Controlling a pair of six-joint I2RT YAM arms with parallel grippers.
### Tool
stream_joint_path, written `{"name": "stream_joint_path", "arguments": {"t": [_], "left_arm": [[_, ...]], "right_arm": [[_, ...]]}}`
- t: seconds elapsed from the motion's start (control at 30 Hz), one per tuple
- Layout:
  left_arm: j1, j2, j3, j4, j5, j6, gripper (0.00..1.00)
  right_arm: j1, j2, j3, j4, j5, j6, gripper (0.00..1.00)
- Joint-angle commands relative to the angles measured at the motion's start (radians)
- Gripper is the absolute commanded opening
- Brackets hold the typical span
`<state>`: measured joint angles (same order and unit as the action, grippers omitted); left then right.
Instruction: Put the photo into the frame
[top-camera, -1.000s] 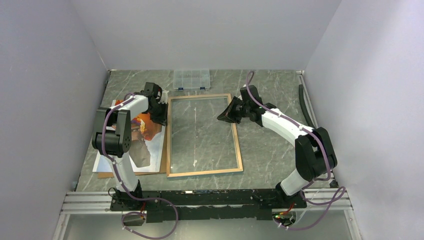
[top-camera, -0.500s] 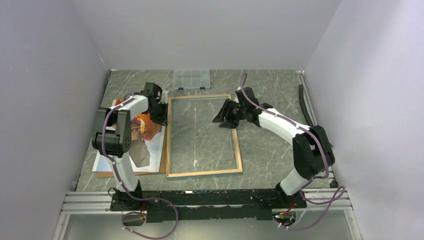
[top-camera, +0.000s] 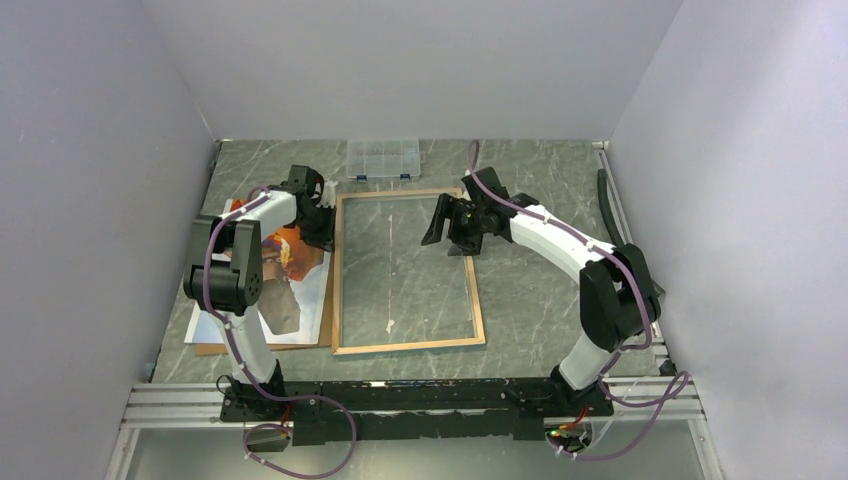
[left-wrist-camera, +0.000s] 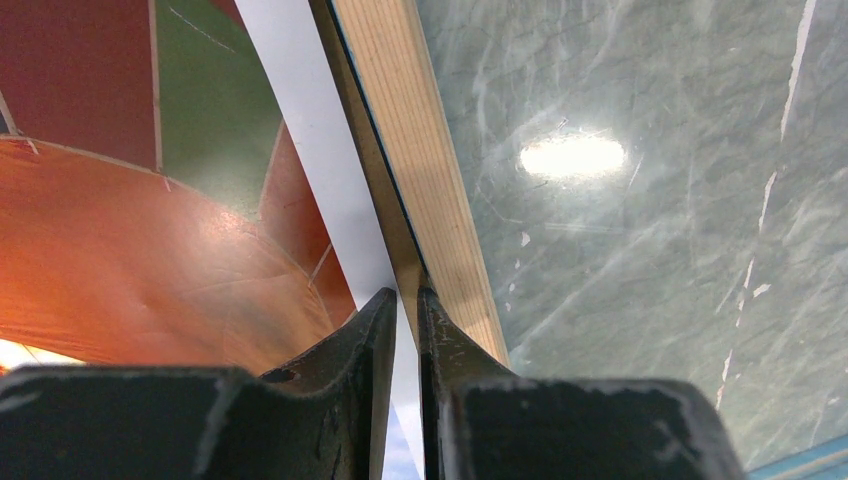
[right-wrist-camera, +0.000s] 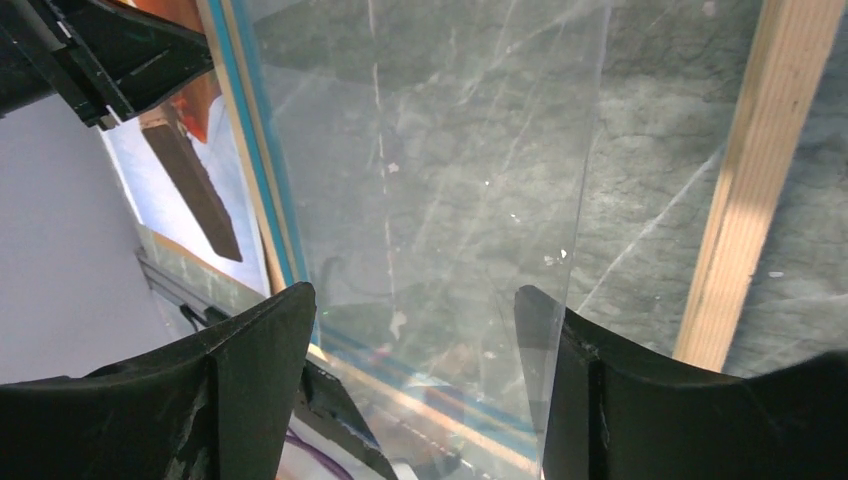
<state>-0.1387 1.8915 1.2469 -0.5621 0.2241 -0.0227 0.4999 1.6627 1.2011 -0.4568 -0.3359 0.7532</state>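
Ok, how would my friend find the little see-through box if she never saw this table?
Start at the grey marble table, then find the big wooden frame in its middle. Just past the frame's far edge, near the back wall, sits the box; it alone is clear plastic split into small compartments.

Wood-edged frame (top-camera: 410, 345) lies flat just beside the balloon photo (top-camera: 285, 300).

Top external overlooks the whole bench (top-camera: 540, 300) from above its near edge. Both wrist views sit close, facing down, sharing the left rail of the frame (left-wrist-camera: 430, 180).
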Motion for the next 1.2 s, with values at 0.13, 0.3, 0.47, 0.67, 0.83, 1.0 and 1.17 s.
{"name": "stream_joint_path", "arguments": {"t": [0.13, 0.3, 0.47, 0.67, 0.83, 1.0, 1.17], "left_arm": [[-0.015, 0.023, -0.041, -0.019, 0.063, -0.018, 0.19], [-0.015, 0.021, -0.045, -0.018, 0.060, -0.015, 0.19], [-0.015, 0.020, -0.046, -0.019, 0.060, -0.015, 0.19], [-0.015, 0.020, -0.043, -0.023, 0.055, -0.013, 0.18], [-0.015, 0.021, -0.038, -0.023, 0.060, -0.014, 0.18], [-0.015, 0.023, -0.037, -0.024, 0.060, -0.011, 0.18], [-0.015, 0.021, -0.035, -0.025, 0.060, -0.012, 0.17]], "right_arm": [[0.002, 0.016, 0.058, -0.068, 0.066, -0.092, 0.81], [0.000, 0.034, 0.060, -0.073, 0.086, -0.105, 0.83], [-0.001, 0.068, 0.072, -0.075, 0.101, -0.116, 0.84], [-0.004, 0.092, 0.074, -0.065, 0.106, -0.115, 0.94], [-0.010, 0.106, 0.083, -0.069, 0.117, -0.124, 0.95], [-0.012, 0.111, 0.098, -0.095, 0.151, -0.140, 0.96], [-0.016, 0.115, 0.101, -0.104, 0.166, -0.146, 0.96]]}}
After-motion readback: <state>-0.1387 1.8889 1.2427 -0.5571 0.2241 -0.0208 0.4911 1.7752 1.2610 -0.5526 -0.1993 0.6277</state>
